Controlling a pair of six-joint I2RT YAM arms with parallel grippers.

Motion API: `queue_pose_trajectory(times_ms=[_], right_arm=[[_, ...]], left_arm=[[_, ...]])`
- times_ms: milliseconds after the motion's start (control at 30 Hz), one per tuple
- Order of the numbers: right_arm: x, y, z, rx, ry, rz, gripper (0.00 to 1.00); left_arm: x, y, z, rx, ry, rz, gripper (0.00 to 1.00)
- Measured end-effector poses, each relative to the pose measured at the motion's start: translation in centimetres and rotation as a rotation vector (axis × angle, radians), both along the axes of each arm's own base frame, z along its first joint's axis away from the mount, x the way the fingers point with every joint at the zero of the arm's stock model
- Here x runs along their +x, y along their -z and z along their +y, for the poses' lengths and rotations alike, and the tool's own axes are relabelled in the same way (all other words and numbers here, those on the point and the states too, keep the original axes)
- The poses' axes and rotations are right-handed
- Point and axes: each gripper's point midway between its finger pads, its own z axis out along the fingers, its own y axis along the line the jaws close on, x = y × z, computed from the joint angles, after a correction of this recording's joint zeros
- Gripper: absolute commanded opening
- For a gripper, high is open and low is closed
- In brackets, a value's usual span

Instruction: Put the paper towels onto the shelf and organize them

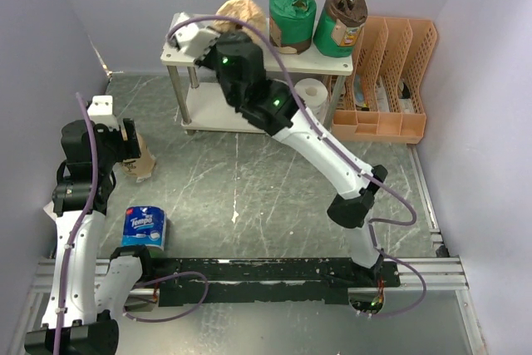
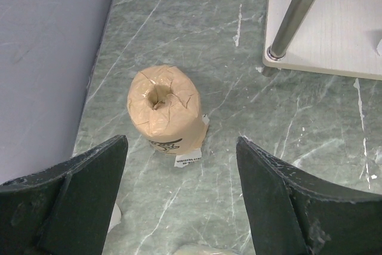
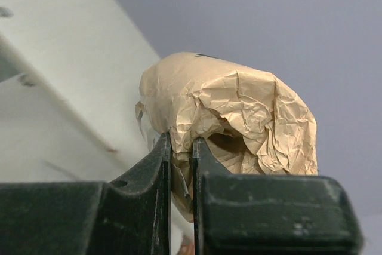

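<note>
Your right tool (image 3: pixel 181 147) is clamped on the crumpled wrap of a tan roll (image 3: pixel 239 106) at the left end of the shelf (image 1: pixel 179 54), by its top board. Your left tool (image 2: pixel 181 143) has its jaws wide apart over a second tan roll (image 2: pixel 164 108), which stands upright on the worktop (image 2: pixel 239 4) near its left edge

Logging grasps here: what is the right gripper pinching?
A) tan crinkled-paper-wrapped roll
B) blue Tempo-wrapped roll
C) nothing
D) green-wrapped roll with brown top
A: the right gripper has its jaws shut on a fold of the tan crinkled-paper-wrapped roll, by the off-white shelf board.
</note>
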Motion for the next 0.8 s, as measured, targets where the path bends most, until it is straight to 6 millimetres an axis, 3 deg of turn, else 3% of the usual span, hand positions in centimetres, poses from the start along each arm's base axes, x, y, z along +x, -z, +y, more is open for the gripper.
queue_pose_trajectory(times_ms=[167, 300, 567, 800], right_arm=[[3.9, -2.8, -4.4, 0.041, 0.108, -0.076, 0.0], [5.8, -3.0, -6.8, 0.068, 0.154, -0.08, 0.0], [6.2, -1.8, -6.1, 0.091, 0.13, -0.042, 0.0], [6.4, 1.5, -5.2, 0.062, 0.114, 0.047, 0.0]], left_arm=[[0.0, 0.0, 0.0, 0.003, -0.003, 0.0, 0.87], [0.0, 0.0, 0.0, 0.006, -0.006, 0.0, 0.87], [0.0, 0.0, 0.1, 0.007, -0.009, 0.0, 0.87], [0.0, 0.0, 0.1, 0.007, -0.01, 0.0, 0.88]])
